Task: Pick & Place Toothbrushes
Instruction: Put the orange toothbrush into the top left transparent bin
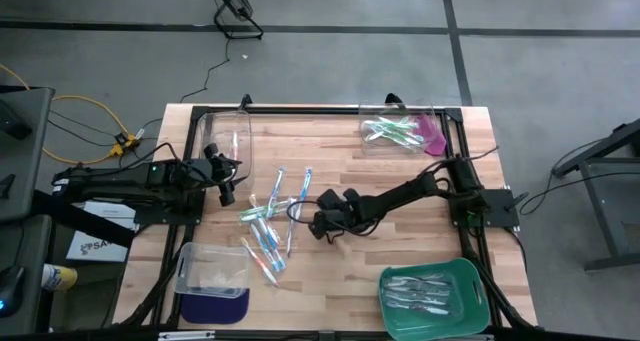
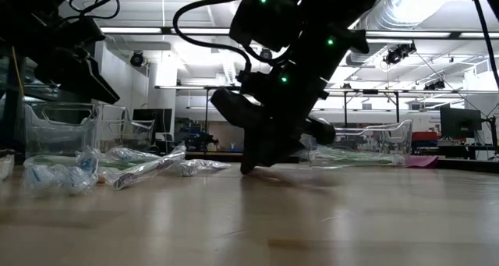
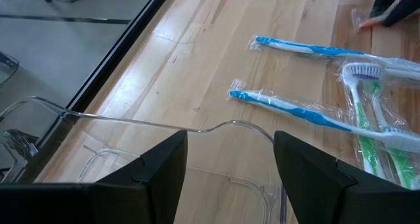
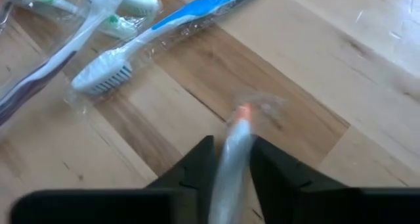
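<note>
Several wrapped toothbrushes [image 1: 268,226] in blue, green and white lie loose in the middle of the table; they also show in the low view [image 2: 140,168]. My right gripper [image 1: 318,226] slants down at the pile's right edge, its fingertips at the tabletop [image 2: 249,168], shut on one pale toothbrush [image 4: 235,142] with an orange end. My left gripper [image 1: 225,176] hangs open above a clear bin's rim [image 3: 216,127] at the left, with nothing between its fingers [image 3: 230,152]. My right gripper pinches the pale toothbrush between its two fingers, which lie along the brush. The orange end [image 4: 244,112] sticks out ahead of the fingertips, at the wood, with clear wrapper around it. The fingers slant down from the table's right side.
A clear bin [image 1: 400,131] with green toothbrushes stands at the far right beside a pink patch. A green tray [image 1: 470,281] with pale toothbrushes sits at the near right. Another clear bin [image 1: 212,271] stands at the near left. Bare wood lies in the table's middle right.
</note>
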### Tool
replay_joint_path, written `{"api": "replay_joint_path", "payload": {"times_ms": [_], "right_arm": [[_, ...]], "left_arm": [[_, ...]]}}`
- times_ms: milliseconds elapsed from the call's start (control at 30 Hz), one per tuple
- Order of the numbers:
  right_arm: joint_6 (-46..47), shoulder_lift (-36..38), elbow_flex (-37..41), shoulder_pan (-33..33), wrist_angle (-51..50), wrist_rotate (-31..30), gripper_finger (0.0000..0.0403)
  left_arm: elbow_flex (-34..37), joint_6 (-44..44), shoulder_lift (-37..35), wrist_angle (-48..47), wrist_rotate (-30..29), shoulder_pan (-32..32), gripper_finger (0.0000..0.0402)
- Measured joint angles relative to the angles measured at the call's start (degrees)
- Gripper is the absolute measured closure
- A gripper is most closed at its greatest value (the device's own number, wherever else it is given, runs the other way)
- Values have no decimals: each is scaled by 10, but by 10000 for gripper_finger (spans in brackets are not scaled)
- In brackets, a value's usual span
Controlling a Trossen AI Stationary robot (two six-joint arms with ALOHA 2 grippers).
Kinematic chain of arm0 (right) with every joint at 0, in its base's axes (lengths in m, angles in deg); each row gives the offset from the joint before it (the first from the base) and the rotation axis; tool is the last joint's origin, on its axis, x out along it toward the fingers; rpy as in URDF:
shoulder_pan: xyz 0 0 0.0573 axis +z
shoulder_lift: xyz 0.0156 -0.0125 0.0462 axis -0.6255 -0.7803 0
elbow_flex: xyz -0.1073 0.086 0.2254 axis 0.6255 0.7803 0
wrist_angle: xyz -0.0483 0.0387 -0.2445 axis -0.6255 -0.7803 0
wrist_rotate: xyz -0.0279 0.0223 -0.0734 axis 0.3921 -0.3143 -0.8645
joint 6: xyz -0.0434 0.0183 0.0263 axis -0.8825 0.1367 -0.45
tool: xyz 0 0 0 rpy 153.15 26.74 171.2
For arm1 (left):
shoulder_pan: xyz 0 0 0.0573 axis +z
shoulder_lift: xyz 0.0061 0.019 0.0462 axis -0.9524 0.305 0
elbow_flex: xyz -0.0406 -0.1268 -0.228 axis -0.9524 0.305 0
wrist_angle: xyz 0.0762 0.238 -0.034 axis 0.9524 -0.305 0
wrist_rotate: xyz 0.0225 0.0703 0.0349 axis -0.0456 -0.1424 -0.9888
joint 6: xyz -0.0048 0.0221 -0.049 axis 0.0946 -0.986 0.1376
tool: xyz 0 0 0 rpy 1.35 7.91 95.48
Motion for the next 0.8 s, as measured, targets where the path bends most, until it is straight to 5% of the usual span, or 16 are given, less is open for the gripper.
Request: {"api": "replay_joint_path", "payload": {"times_ms": [167, 367, 800], "right_arm": [[-23, 0, 0, 0, 11, 4, 387], [-48, 17, 2, 7, 26, 4, 385], [-232, 148, 1, 69, 160, -129, 387]], "left_arm": [[0, 0, 0, 0, 0, 0, 181], [0, -2, 0, 0, 0, 0, 181], [0, -4, 0, 0, 0, 0, 181]]}}
